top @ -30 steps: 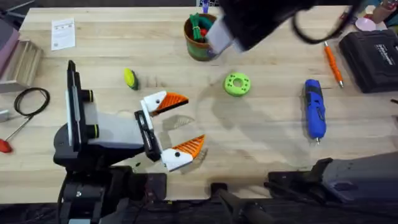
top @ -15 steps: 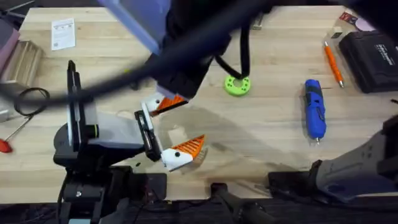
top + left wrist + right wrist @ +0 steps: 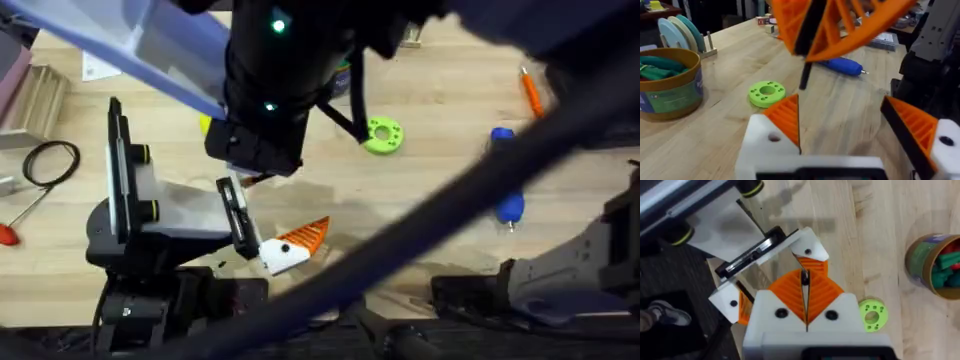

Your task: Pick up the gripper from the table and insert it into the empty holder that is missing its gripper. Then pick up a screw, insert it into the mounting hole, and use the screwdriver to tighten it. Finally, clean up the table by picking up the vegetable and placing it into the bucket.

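Swinging across from the far side, the right arm had come to hang over the left arm, and the right tool (image 3: 805,287) was clenched on a thin dark rod (image 3: 803,82), too slim to name, poised just above the left tool (image 3: 850,120), whose fingers stood released and wide apart. Both of its white brackets carried orange tips, so the fitting step looked done and the screw step in hand; the next move would call for lining the rod up with the small hole in the far bracket without knocking the tip. Farther out on the surface (image 3: 440,110) lay one blue screwdriver (image 3: 842,65), untouched, one green disc (image 3: 382,135), one bucket (image 3: 670,95) with green and red toys inside, and one yellow vegetable (image 3: 205,123) not yet binned, peeking from behind the arm
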Controlling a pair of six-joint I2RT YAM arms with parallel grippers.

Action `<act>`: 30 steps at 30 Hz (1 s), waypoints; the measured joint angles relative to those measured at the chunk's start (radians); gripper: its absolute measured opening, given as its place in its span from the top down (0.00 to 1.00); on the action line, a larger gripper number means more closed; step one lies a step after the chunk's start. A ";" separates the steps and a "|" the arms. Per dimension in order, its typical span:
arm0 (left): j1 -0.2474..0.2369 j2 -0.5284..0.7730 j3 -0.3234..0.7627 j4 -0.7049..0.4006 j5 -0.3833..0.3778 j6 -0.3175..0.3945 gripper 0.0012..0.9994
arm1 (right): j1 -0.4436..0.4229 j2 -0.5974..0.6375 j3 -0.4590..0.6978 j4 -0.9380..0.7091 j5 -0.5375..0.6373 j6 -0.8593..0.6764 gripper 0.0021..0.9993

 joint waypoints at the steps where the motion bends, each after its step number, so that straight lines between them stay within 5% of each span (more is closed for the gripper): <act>1: 0.000 0.000 0.000 0.000 0.000 0.000 0.01 | 0.000 0.005 0.000 0.000 0.000 -0.013 1.00; 30: 0.000 0.000 0.000 0.000 0.000 0.000 0.01 | 0.000 0.078 0.000 0.031 0.039 -0.104 1.00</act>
